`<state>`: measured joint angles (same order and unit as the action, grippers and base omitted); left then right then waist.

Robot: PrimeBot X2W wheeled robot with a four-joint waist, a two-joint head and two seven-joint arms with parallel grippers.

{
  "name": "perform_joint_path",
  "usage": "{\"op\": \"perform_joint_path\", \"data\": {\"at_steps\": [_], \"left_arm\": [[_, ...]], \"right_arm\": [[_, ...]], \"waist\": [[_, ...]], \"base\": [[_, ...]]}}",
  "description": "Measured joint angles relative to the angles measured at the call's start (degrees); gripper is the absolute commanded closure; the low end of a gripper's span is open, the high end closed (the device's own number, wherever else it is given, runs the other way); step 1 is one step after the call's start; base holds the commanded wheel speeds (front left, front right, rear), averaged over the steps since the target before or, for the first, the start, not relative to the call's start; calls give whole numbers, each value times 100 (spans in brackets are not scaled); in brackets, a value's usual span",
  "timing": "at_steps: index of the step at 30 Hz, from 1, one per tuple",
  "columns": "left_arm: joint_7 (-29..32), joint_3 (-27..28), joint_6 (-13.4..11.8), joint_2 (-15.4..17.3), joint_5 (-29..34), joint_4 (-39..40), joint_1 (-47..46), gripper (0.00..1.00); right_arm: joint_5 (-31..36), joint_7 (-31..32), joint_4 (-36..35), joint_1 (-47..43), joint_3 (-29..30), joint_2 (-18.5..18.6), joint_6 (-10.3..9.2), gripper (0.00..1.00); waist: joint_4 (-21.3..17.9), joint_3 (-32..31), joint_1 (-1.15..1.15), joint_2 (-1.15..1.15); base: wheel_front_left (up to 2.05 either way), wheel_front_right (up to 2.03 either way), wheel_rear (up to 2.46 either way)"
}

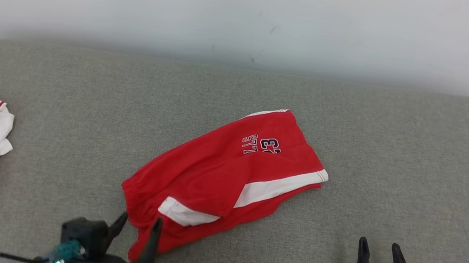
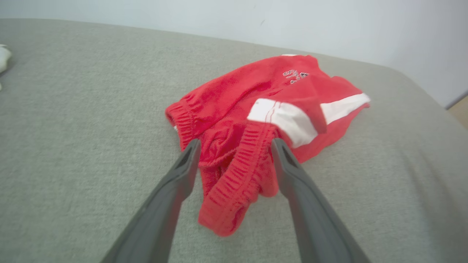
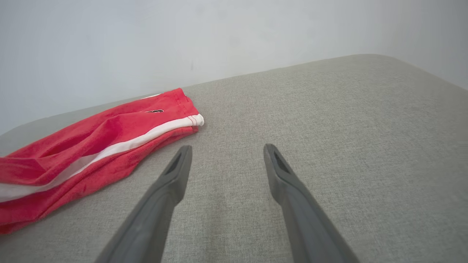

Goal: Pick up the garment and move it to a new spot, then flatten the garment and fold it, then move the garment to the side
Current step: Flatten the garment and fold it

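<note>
At 7 o'clock my left gripper [image 1: 142, 218] straddles the waistband [image 2: 234, 171] of the red shorts [image 1: 218, 171], jaws apart. At 5 o'clock the right gripper [image 1: 379, 244], jaws apart too, is over bare cushion [image 1: 427, 149]. The shorts lie at centre. I judge this is the pick-up step: next, close and lift.

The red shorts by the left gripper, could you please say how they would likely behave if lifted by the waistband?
Probably floppy: the red shorts lie creased and folded over themselves, so they should drape and unfold. Likely light: thin cloth. The bunched waistband inside the open left gripper should not slip.
</note>
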<state>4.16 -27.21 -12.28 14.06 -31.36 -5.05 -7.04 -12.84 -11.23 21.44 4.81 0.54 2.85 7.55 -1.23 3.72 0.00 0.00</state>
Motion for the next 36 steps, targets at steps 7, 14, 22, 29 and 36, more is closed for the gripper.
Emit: {"op": "perform_joint_path", "data": {"at_steps": [7, 14, 22, 29, 36], "left_arm": [[1026, 74, 99, 514, -181, 705, -403, 0], [1767, -350, 218, 569, -79, 543, -687, 0], [2231, -405, 54, 597, -18, 93, -961, 0], [2512, -470, 103, 637, -143, 164, -939, 56], [2481, -590, 174, 536, -198, 59, -941, 100]], "right_arm": [[21, 5, 3, 33, 20, 2, 0, 0], [82, 24, -18, 115, -38, 1, 0, 0], [536, 414, -205, 471, -179, 0, 0, 0], [620, 570, -330, 559, -210, 2, 0, 0], [561, 768, -261, 608, -437, 1, 0, 0]], "waist": [[-48, -2, 0, 0], [-195, 34, 0, 0], [-348, 130, 0, 0], [-300, 119, 0, 0], [-236, 131, 0, 0]], "base": [[0, 0, 0], [0, 0, 0], [0, 0, 0], [0, 0, 0], [0, 0, 0]]}}
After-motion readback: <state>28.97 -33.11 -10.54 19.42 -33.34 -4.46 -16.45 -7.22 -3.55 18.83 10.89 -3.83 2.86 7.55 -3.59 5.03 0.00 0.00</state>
